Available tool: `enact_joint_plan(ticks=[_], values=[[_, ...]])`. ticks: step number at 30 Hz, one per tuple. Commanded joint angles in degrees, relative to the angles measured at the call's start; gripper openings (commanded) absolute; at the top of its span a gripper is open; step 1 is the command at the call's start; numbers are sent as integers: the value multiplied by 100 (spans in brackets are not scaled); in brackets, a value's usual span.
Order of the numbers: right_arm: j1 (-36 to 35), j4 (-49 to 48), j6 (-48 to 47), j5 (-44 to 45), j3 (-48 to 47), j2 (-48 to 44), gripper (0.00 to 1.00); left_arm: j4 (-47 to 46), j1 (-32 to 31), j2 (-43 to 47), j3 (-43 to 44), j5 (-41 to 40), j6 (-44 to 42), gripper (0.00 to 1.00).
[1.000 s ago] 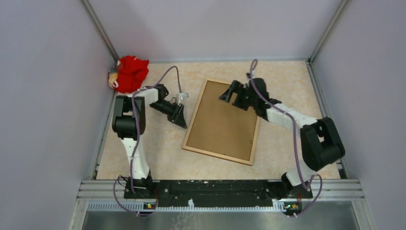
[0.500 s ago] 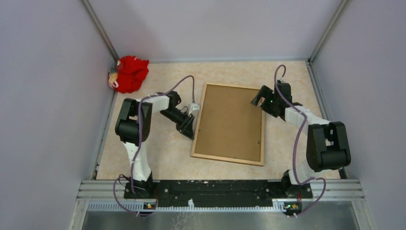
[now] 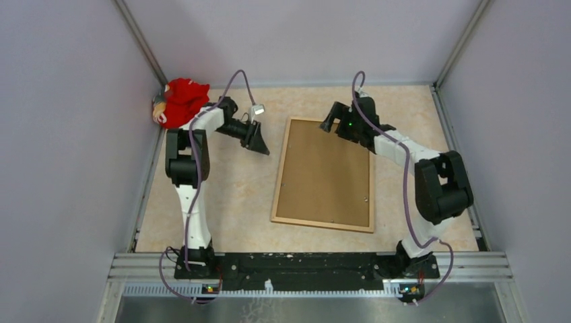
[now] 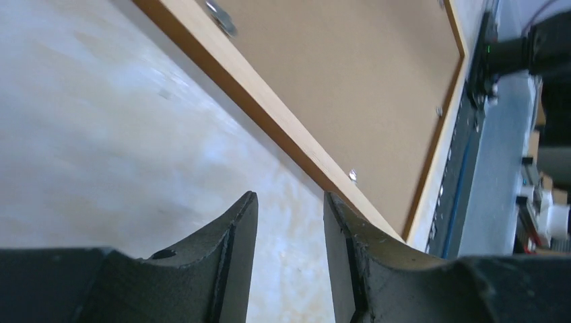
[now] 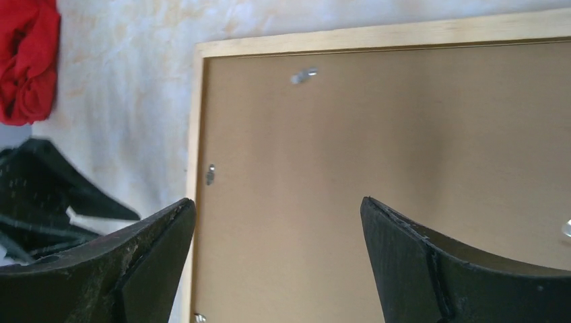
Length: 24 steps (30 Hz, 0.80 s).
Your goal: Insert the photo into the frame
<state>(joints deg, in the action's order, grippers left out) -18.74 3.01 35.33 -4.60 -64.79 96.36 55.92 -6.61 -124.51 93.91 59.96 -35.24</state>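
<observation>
Both grippers hold nothing. The left gripper (image 4: 290,195) has its fingers drawn close, with only a slim gap between them through which bare table shows. The right gripper (image 5: 276,202) is spread wide, and brown board fills the whole space between its fingers. The table (image 3: 222,195) is pale, marbled beige. The frame (image 4: 269,101) lies flat on it in the middle, back side up, between the two arms, with its long sides running away from the arm bases and slightly askew. A plain brown backing board (image 3: 323,171) fills the frame from edge to edge inside the narrow golden-brown moulding. The left gripper hangs over bare table just left of the frame's far left corner, apart from it. The right gripper is at the frame's far edge, and its camera looks down on that same far left corner; its fingers do not touch the wood. A red cloth bundle (image 3: 183,102) sits in the far left corner of the table, well apart from the frame and close to the left arm. Small metal tabs (image 5: 211,173) lie along the inner edge of the moulding, over the margin of the board.
</observation>
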Motion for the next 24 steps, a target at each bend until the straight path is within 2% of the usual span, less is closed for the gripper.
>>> enact_joint_plan(ticks=[1, 4, 12, 18, 24], values=[[-524, -472, 345, -338, -629, 769, 91, -555, -147, -754, 986, 551, 1241, 48], [-879, -644, 514, -558, -1086, 1364, 89, -587, -315, -1127, 1393, 546, 1522, 48], [-1352, -854, 931, -909, -1879, 2447, 85, -991, -411, -1240, 1139, 205, 1780, 40], [-1449, -999, 1206, -1111, -1995, 2737, 75, -1224, -411, -1248, 866, 128, 1881, 30], [-1468, -1021, 1301, -1064, -1705, 2635, 73, -1403, -411, -1188, 573, 73, 1915, 29]])
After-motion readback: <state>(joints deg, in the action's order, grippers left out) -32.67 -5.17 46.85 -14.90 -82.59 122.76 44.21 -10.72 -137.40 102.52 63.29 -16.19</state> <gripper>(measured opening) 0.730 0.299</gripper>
